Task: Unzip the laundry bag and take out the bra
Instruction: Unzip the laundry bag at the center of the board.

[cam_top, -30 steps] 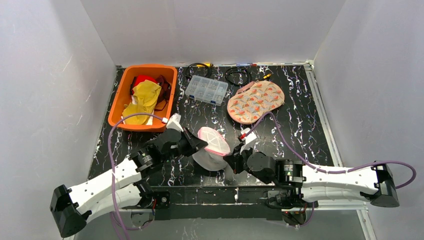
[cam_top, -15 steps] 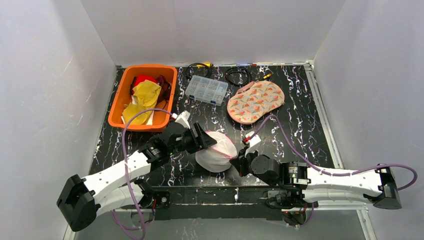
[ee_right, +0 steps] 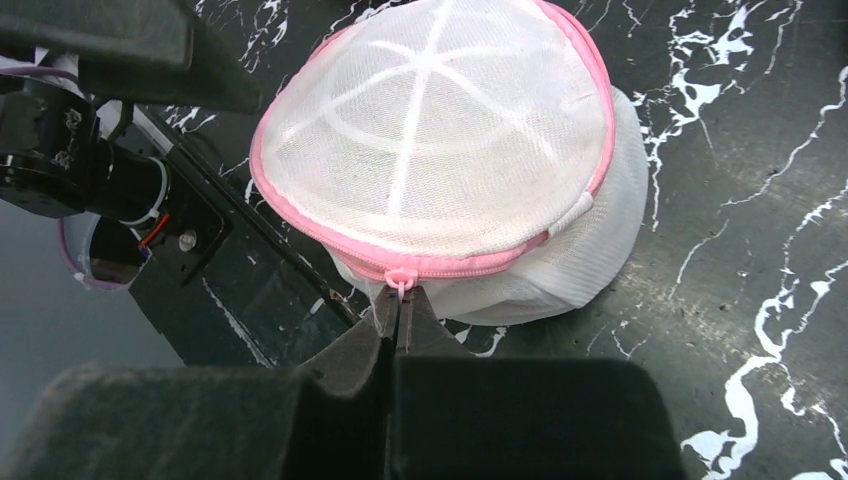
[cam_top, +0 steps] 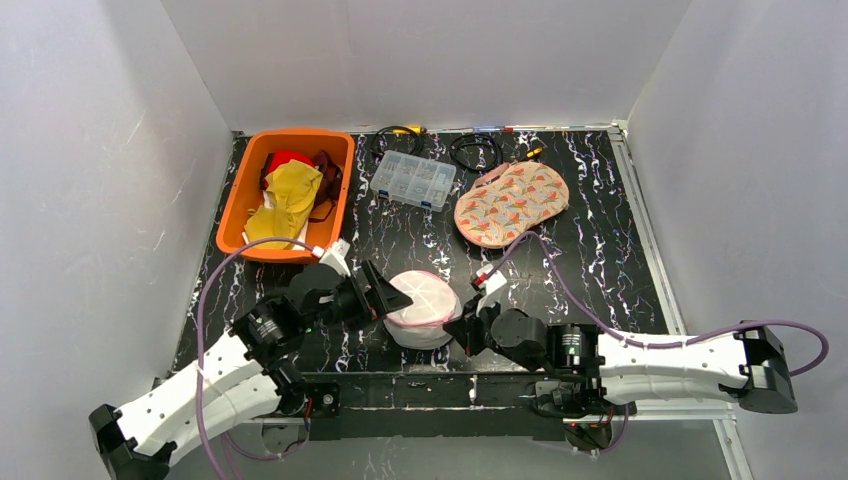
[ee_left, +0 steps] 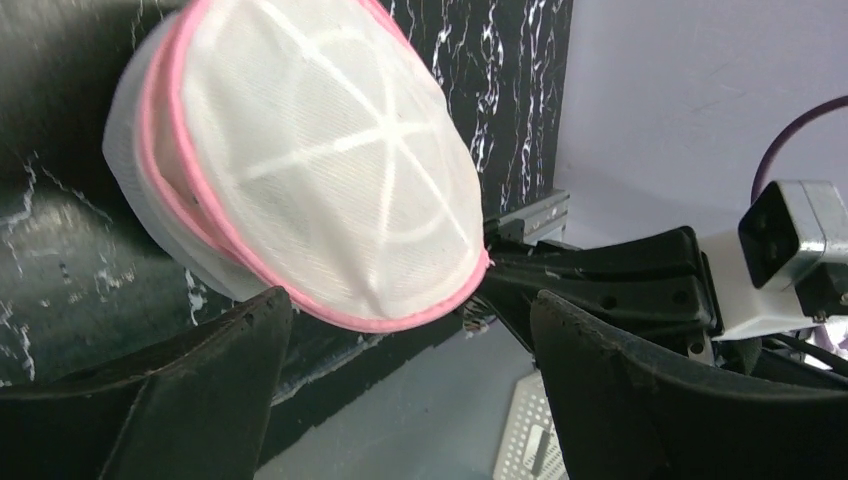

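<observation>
The laundry bag (cam_top: 422,306) is a white mesh dome with a pink zipper around its rim, resting on the black marbled table near the front edge. My left gripper (cam_top: 396,297) stands open just left of it; in the left wrist view the bag (ee_left: 320,170) sits beyond the spread fingers of the left gripper (ee_left: 410,302), untouched. My right gripper (cam_top: 463,326) is at the bag's right side, shut on the pink zipper pull (ee_right: 400,280). The right wrist view shows the bag (ee_right: 440,140) zipped, right gripper (ee_right: 400,297) pinching the tab. The bra is hidden.
An orange bin (cam_top: 236,210) of clothes stands at the back left. A clear compartment box (cam_top: 413,180) and a patterned fabric pad (cam_top: 510,203) lie behind the bag. Cables (cam_top: 475,150) lie along the back wall.
My left gripper opened, let go of the bag's top and drew back slightly left. The raised top has settled down into a dome. The right gripper kept its pinch on the zipper pull.
</observation>
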`<act>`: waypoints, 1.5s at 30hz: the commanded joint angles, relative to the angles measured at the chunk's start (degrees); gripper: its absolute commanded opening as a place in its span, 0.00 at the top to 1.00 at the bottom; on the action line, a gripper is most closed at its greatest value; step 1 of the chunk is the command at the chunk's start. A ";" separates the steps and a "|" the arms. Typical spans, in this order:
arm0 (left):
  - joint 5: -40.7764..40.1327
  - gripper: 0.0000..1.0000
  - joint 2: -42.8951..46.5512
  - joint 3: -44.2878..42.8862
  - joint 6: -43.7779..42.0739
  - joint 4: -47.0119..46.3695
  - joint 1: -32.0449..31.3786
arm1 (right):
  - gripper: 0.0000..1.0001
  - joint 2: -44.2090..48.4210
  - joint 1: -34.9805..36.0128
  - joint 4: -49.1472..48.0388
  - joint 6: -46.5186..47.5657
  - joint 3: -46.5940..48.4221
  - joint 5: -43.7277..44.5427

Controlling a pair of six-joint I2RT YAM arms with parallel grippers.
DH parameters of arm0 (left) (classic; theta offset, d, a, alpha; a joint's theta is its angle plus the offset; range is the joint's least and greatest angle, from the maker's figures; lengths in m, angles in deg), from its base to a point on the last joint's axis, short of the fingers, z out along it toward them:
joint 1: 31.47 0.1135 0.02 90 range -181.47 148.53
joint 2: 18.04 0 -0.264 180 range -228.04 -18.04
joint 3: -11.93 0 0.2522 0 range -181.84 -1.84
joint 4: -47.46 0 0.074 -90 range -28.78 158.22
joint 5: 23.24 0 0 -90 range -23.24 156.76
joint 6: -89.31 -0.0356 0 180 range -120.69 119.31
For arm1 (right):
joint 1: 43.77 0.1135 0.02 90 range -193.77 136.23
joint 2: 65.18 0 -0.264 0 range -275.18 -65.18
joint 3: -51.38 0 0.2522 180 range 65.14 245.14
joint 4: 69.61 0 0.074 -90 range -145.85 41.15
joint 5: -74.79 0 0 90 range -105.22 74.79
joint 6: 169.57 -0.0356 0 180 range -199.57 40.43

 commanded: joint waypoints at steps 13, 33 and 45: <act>-16.98 0.09 -8.28 -0.97 17.49 -0.62 -17.01 | 0.99 -6.09 0.28 -11.02 0.89 3.32 -4.72; -27.17 0.83 -7.50 -0.81 17.72 4.94 -14.35 | 0.99 -3.87 0.31 -6.26 3.14 6.38 -5.14; -27.19 1.00 -7.07 0.98 18.51 5.29 -13.49 | 0.99 0.81 0.28 0.68 2.87 5.64 -1.40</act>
